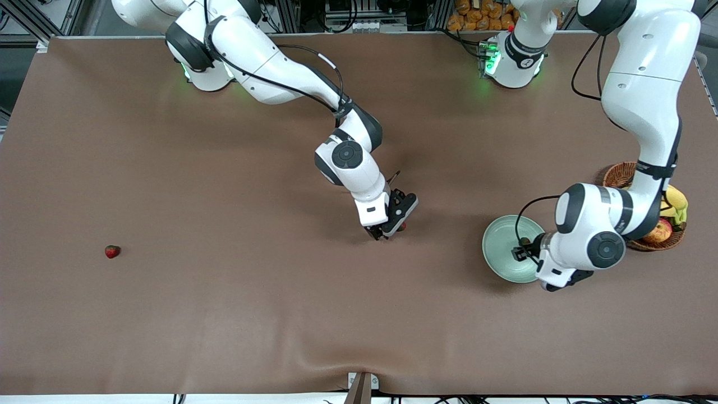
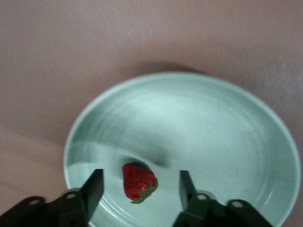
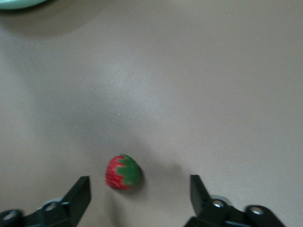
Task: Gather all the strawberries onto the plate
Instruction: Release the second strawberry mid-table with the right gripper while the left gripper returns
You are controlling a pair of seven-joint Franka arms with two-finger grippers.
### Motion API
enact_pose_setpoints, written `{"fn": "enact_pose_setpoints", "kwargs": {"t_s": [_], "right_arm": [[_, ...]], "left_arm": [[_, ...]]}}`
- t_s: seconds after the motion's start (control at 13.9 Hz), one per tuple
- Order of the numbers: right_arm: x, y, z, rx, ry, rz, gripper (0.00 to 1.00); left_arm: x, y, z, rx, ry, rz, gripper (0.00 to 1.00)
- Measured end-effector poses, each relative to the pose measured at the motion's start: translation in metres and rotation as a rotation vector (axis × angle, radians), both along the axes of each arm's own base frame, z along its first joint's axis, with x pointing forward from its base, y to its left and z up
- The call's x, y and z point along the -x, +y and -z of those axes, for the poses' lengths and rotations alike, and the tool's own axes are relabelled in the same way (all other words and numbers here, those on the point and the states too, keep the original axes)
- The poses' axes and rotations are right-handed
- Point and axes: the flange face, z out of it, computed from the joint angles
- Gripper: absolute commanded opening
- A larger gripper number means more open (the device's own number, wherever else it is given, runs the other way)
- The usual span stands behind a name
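Note:
The pale mint-green plate (image 1: 502, 238) (image 2: 222, 123) lies toward the left arm's end of the table. My left gripper (image 1: 523, 253) (image 2: 140, 191) hangs open just over it. One strawberry (image 2: 138, 182) is in the plate between the spread fingers, touched by neither. My right gripper (image 1: 387, 231) (image 3: 140, 191) is open, low over the middle of the table. A second strawberry (image 1: 402, 226) (image 3: 123, 171) lies on the cloth between its fingers, untouched. A third strawberry (image 1: 112, 251) lies alone toward the right arm's end.
A brown wicker basket (image 1: 620, 174) with a banana (image 1: 676, 199) and an apple (image 1: 661, 230) stands beside the plate, partly hidden by the left arm. The brown cloth (image 1: 224, 314) covers the whole table. The plate's rim (image 3: 19, 4) shows in the right wrist view.

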Motion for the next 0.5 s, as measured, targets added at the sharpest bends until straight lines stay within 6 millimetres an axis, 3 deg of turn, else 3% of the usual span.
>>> {"fn": "enact_pose_setpoints", "kwargs": {"t_s": [0.14, 0.22, 0.5], "right_arm": [[-0.013, -0.010, -0.018, 0.004, -0.006, 0.017, 1.00], [-0.020, -0.017, -0.030, 0.016, 0.004, 0.027, 1.00], [-0.057, -0.066, -0.086, 0.066, 0.052, 0.090, 1.00]], "left_arm": [[-0.006, -0.002, -0.020, 0.005, -0.030, 0.001, 1.00], [-0.006, -0.016, -0.032, 0.016, -0.036, 0.019, 1.00], [0.012, -0.124, -0.068, 0.080, -0.058, 0.000, 1.00]]}}
